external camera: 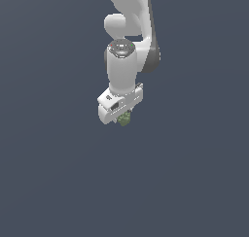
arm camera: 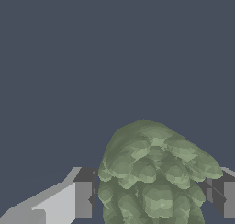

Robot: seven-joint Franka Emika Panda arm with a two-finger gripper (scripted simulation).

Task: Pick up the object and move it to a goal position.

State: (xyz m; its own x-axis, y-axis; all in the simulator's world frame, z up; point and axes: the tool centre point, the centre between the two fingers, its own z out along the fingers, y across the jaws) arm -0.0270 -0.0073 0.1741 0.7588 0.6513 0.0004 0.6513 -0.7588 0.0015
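Observation:
The object [external camera: 125, 118] is a small bumpy olive-green lump, showing just under the white hand of the arm in the exterior view. In the wrist view the object [arm camera: 153, 175] fills the space between the two dark finger pads, which press on it from both sides. My gripper [arm camera: 153, 198] is shut on it. In the exterior view the gripper [external camera: 121, 118] hangs from the upright white arm at the middle of the picture, and most of the lump shows below the hand. No goal marker shows in either view.
Only a flat, uniform dark blue-grey ground [external camera: 58, 182] surrounds the arm in both views. No other objects, containers or edges show.

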